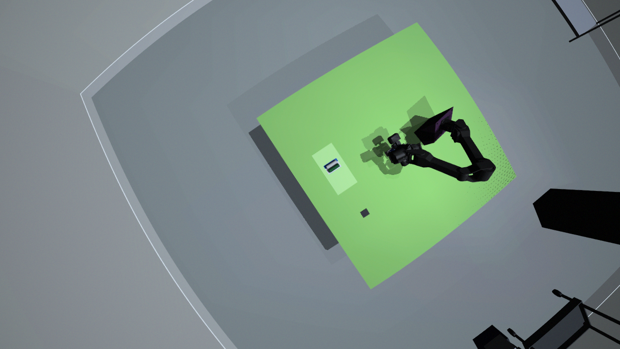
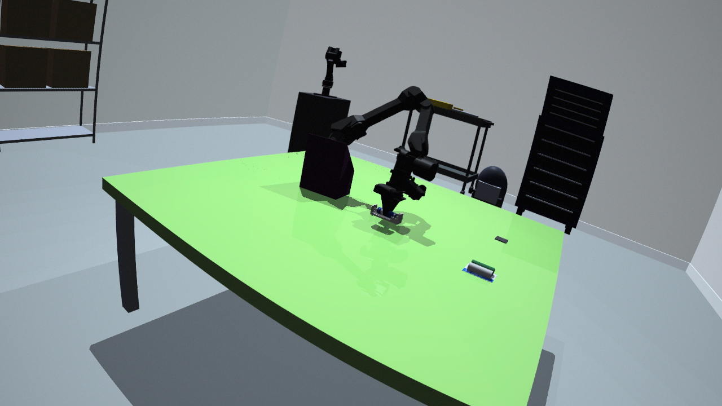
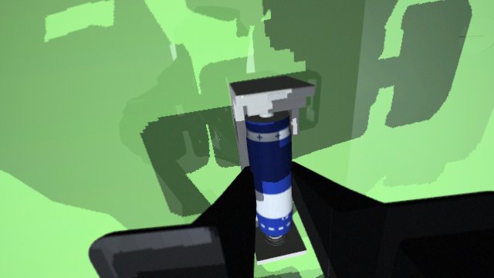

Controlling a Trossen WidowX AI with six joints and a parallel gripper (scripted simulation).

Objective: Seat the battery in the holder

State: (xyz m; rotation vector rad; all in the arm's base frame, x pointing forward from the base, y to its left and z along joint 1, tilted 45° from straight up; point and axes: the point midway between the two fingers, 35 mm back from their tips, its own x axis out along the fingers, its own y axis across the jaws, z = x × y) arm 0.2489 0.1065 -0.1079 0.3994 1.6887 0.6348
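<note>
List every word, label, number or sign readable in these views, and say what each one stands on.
"+ +": two plus signs on the pale grey band near the terminal end of the blue cylindrical battery, wrist view.
Small white marks on the battery's lower blue band: too blurred to read.
Nothing else readable in the top or exterior views.

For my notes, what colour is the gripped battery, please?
Blue cylindrical battery with white bands; wrist view.

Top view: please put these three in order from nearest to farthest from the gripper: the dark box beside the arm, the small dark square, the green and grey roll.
1. Dark box: just behind the gripper, by the arm.
2. Small dark square: out on the open table, off to one side.
3. Green and grey roll: on the pale patch near the far edge.
</note>
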